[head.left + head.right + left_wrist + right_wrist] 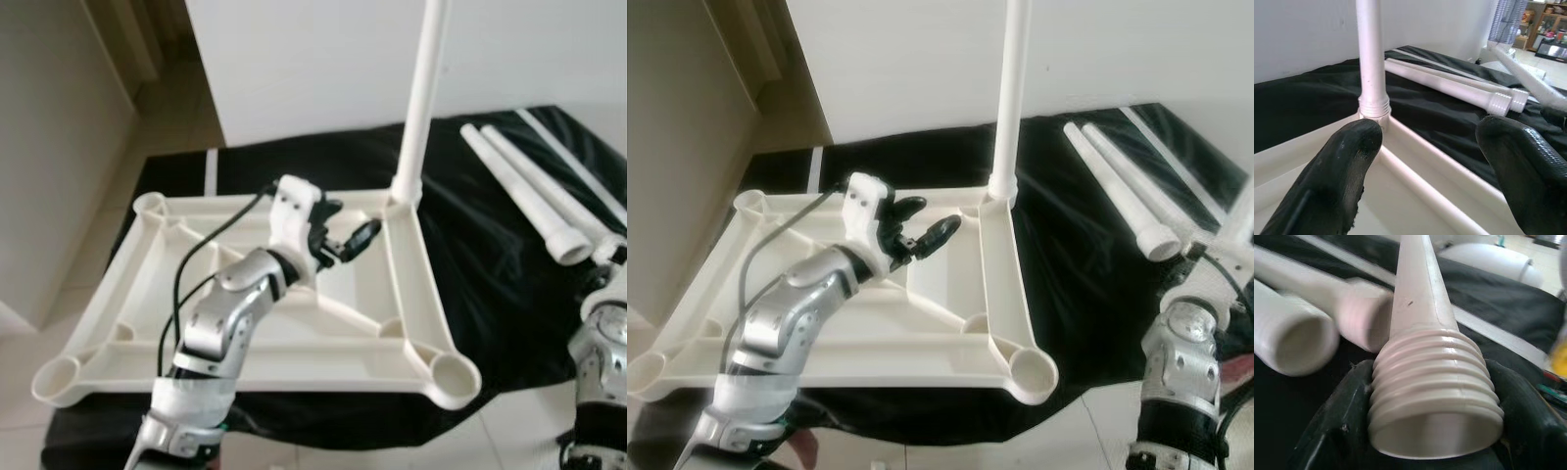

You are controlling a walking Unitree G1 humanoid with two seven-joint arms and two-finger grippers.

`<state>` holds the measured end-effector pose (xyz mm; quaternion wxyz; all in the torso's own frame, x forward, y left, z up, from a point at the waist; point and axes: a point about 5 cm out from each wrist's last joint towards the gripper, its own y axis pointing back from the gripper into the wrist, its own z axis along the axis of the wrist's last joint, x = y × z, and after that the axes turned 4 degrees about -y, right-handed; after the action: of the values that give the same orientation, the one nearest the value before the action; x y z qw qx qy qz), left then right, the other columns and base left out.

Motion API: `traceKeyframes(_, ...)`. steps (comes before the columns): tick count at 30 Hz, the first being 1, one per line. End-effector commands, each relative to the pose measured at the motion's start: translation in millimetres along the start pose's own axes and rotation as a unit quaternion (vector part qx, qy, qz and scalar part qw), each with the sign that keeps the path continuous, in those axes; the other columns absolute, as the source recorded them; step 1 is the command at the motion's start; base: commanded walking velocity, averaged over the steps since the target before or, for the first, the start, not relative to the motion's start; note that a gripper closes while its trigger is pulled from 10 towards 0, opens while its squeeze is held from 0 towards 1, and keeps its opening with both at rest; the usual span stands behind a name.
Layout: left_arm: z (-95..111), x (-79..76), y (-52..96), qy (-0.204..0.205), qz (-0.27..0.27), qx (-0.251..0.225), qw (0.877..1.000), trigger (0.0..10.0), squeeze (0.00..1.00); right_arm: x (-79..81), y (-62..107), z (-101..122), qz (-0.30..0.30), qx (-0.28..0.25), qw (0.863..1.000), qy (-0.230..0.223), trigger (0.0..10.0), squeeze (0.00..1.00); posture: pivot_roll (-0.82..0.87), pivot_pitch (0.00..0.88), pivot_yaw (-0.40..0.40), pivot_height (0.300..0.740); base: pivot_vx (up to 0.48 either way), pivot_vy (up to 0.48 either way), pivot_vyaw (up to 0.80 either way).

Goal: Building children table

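A white plastic tabletop (294,377) lies upside down on a black cloth (500,294). One white leg (421,98) stands upright, screwed into its far right corner socket. My left gripper (348,230) hovers open over the tabletop's inner ribs, a short way from that leg (1371,58), with nothing between its fingers (1337,171). My right gripper (1435,431) is at the cloth's right edge, shut on the threaded end of another white leg (1420,308). That leg (1242,211) rises from the gripper at a tilt.
Two loose white legs (519,191) lie side by side on the cloth at the back right, with a thin white strip (568,157) beyond them. A white wall panel (323,59) stands close behind. Tiled floor (167,108) runs along the left.
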<state>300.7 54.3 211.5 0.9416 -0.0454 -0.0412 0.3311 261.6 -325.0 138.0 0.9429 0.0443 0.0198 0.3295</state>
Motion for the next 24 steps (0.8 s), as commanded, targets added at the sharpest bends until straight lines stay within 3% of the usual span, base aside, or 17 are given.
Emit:
traceKeyframes(1, -0.1, 1.2, 2.2, -0.002, 0.012, 0.003, 1.000, 10.0, 0.00, 1.5, 1.6, 1.2, -0.003, -0.003, 1.000, 0.003, 10.0, 0.00, -0.09, 0.009, 0.059, 0.740, 0.000, 0.000, 0.00)
traceKeyframes(7, 0.4, 2.1, 2.1, -0.001, 0.013, 0.002, 1.000, 10.0, 0.00, -7.0, -1.6, -5.2, -0.020, 0.019, 0.999, 0.018, 10.0, 0.00, -0.10, 0.023, 0.064, 0.740, 0.000, 0.000, 0.00)
traceKeyframes(14, 0.5, 2.5, 1.7, 0.000, 0.016, 0.001, 1.000, 10.0, 0.00, -3.1, -2.1, -5.5, 0.025, 0.040, 0.998, 0.031, 10.0, 0.00, -0.10, 0.030, 0.065, 0.740, 0.000, 0.000, 0.00)
traceKeyframes(16, -0.1, 2.9, 2.0, 0.001, 0.018, 0.002, 1.000, 10.0, 0.00, 0.0, -2.3, -7.0, 0.068, 0.053, 0.995, 0.053, 10.0, 0.00, -0.11, 0.038, 0.061, 0.740, 0.000, 0.000, 0.00)
traceKeyframes(19, -0.1, 2.9, 2.0, 0.001, 0.018, 0.002, 1.000, 10.0, 0.00, 0.0, -2.3, -7.0, 0.068, 0.053, 0.995, 0.053, 10.0, 0.00, -0.11, 0.038, 0.061, 0.740, 0.000, 0.000, 0.00)
traceKeyframes(21, -0.1, 3.0, 2.0, 0.002, 0.019, 0.001, 1.000, 10.0, 0.00, 0.1, -2.7, -9.7, 0.105, 0.060, 0.989, 0.083, 10.0, 0.00, -0.11, 0.042, 0.058, 0.740, 0.000, 0.000, 0.00)
traceKeyframes(24, -0.1, 2.9, 1.6, 0.003, 0.020, 0.001, 1.000, 10.0, 0.00, -0.6, -3.0, -11.6, 0.120, 0.068, 0.986, 0.093, 10.0, 0.00, -0.11, 0.042, 0.058, 0.740, 0.000, 0.000, 0.00)
